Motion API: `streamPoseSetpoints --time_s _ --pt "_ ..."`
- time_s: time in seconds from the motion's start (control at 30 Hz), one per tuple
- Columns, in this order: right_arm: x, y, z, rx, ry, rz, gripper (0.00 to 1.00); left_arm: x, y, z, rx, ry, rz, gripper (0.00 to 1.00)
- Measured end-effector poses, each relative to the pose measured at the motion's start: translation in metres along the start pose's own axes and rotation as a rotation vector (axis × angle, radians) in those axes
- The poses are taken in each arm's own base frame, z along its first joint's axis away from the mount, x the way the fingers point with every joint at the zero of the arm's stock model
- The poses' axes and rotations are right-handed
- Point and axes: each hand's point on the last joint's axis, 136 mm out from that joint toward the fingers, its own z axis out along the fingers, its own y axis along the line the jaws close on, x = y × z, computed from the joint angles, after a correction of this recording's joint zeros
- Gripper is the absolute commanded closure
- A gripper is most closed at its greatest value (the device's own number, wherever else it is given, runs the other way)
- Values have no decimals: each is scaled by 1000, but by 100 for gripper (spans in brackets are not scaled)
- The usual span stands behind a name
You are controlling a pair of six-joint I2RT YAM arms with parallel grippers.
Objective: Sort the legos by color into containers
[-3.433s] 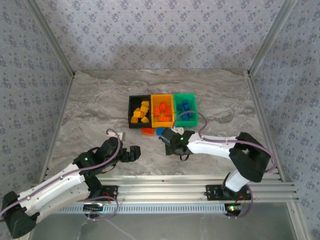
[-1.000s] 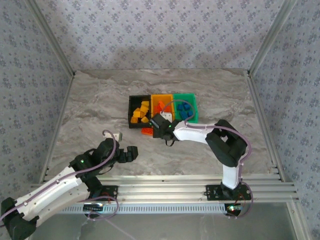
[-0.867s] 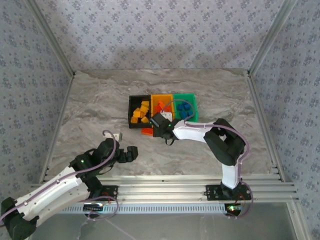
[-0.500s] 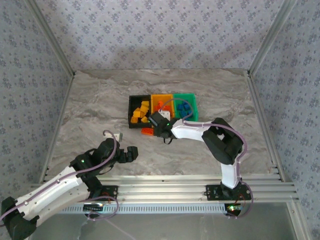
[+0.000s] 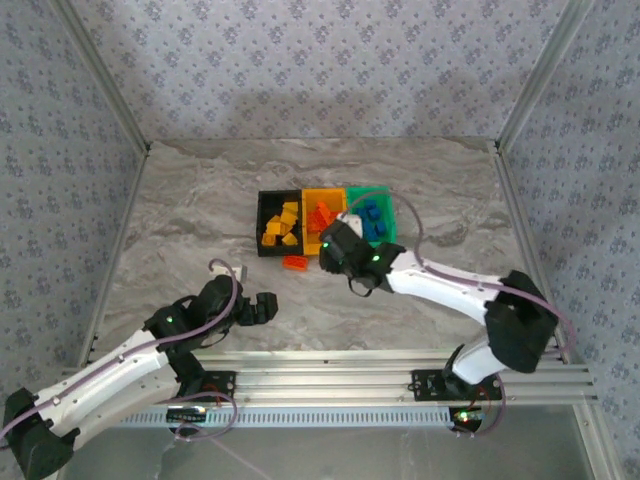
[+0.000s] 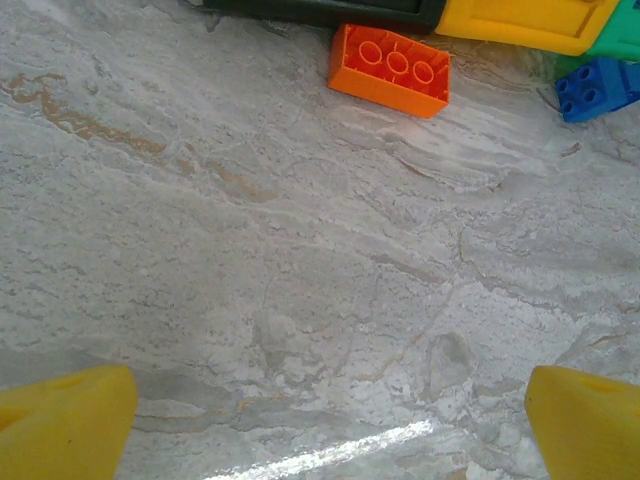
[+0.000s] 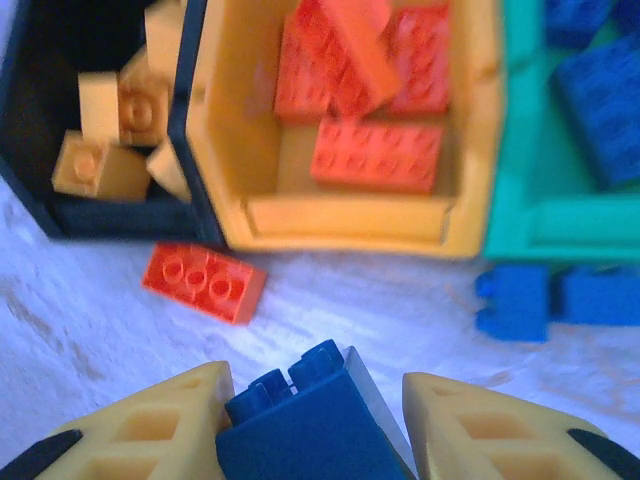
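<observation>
Though not yet finished, looked well along. Found the three bins already loaded by colour: yellow legos (image 7: pixel 95 165) in the black bin (image 7: pixel 115 217), orange-red legos (image 7: pixel 375 155) in the yellow-orange bin (image 7: pixel 350 222), blue legos (image 7: pixel 605 95) in the green bin (image 7: pixel 560 238), with no stray colour spotted among them. Saw the right gripper (image 7: pixel 315 415) clenched on a blue brick (image 7: pixel 290 445), held above the table (image 6: pixel 300 300) just in front of the yellow-orange bin and not yet above the green one. Judged that the step in hand: carrying blue across for a drop into green. Counted little else outstanding. Noted a loose orange-red brick (image 7: pixel 205 282) lying flat on the table, upside down, just outside the join of the black and yellow-orange bins. Noted a loose blue brick (image 7: pixel 512 300) close against the green bin's front wall, with possibly a second one right beside it; could not tell one piece from two. Saw the left gripper (image 6: pixel 325 420) spread wide and empty, low over bare table, well short of the loose orange-red brick. Reckoned three or four placements remaining, the held brick included.
</observation>
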Motion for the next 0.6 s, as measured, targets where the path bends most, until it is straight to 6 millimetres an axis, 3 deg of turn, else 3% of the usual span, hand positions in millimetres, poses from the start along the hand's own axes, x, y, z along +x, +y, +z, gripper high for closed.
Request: streamPoseSetpoints --time_s 0.1,0.17,0.33,0.4,0.5,0.6 --pt "-32 -28 1 47 -39 59 67 0 -1 2 0 2 -1 0" --pt "-41 -49 7 94 -27 88 67 0 -1 3 -1 6 -3 0" --pt "-86 -80 51 168 12 147 63 1 -1 2 5 12 -3 0" --pt "-101 -88 64 180 19 157 56 1 -2 2 8 13 -4 0" --pt "-110 -92 71 181 27 149 37 1 -3 1 13 11 -5 0" --pt "-112 -90 68 175 28 134 33 1 -3 1 14 10 -5 0"
